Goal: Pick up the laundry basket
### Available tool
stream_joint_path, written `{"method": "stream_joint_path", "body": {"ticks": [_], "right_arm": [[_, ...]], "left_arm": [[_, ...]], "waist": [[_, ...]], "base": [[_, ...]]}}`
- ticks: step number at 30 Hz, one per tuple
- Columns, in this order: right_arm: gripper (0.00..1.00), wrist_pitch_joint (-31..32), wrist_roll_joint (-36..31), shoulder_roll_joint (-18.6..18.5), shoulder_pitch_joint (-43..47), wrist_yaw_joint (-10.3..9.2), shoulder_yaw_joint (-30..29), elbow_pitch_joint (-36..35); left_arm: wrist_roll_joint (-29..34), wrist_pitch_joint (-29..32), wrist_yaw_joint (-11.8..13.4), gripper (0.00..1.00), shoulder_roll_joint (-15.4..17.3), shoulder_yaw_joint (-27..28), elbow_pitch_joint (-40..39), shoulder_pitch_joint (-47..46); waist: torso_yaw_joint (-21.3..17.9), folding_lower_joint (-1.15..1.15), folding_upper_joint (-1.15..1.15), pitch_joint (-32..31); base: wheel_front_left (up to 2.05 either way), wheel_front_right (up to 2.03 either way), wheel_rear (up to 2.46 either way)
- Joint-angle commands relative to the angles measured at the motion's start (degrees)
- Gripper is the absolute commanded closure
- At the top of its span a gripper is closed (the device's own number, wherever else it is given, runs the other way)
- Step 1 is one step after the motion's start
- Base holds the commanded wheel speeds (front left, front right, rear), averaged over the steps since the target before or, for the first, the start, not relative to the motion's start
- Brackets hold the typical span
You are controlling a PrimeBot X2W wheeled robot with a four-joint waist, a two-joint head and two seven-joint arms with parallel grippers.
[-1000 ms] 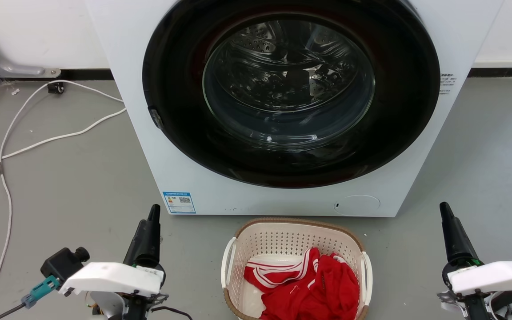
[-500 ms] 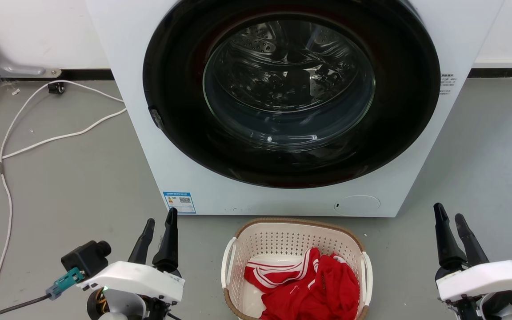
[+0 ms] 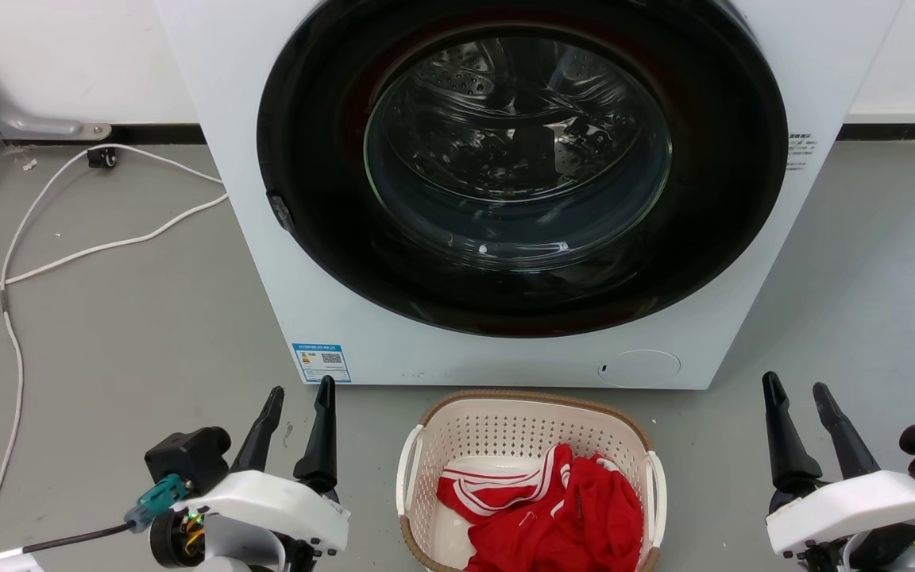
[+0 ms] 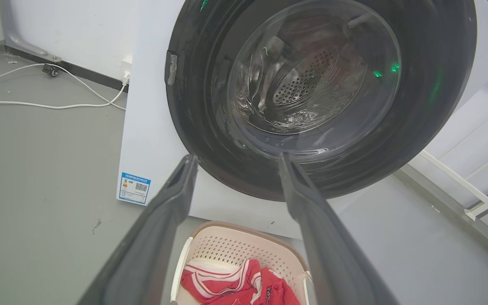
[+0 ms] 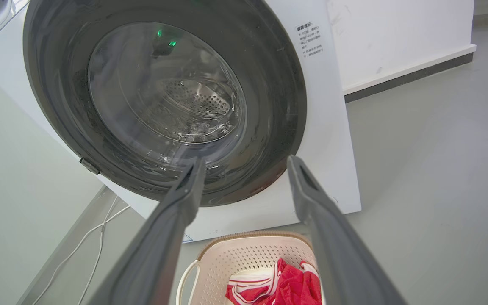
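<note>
Laundry basket (image 3: 505, 429) stands upright on the grey floor (image 3: 132, 334), directly in front of the washing machine (image 3: 267, 262) and near the middle of its lower front panel, with a narrow strip of floor between the two. I note its brown woven-look rim is intact along the far side, and a white handle runs down each side wall. A red garment with white stripes (image 3: 569, 508) lies crumpled inside, covering most of the bottom. The basket's near edge is cut off by the lower border of the head view, so I cannot report on it. Left gripper (image 3: 301, 387) hovers above the floor to the basket's left, apart from it, fingers pointing toward the machine and parted by a moderate gap with nothing between them. Right gripper (image 3: 795, 384) hovers well to the basket's right, likewise spread and empty, and farther from the basket than the left one. Neither gripper touches a handle or the rim. Behind, the machine's round dark door (image 3: 306, 143) is closed, its glass showing the perforated drum. A blue label (image 3: 321, 362) sits at the panel's lower left corner. A white cable (image 3: 68, 254) trails across the floor on the far left toward the wall.
</note>
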Motion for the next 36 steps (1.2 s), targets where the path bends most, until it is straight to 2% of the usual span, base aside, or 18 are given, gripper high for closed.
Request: {"method": "stream_joint_path", "body": {"ticks": [1, 36], "right_arm": [[0.00, -0.14, -1.71, -0.03, 0.06, 0.00, 0.10, -1.03], [0.00, -1.21, -19.94, 0.06, 3.03, -0.01, 0.36, -4.49]], "left_arm": [[1.63, -0.54, 0.35, 0.00, 0.48, -0.35, -0.42, -1.12], [19.41, -5.16, 2.79, 0.00, 1.12, -4.12, -0.34, -0.44]], "waist": [[0.00, 0.00, 0.00, 0.02], [0.12, 0.00, 0.00, -0.06]], "base": [[0.00, 0.00, 0.00], [0.00, 0.00, 0.00]]}}
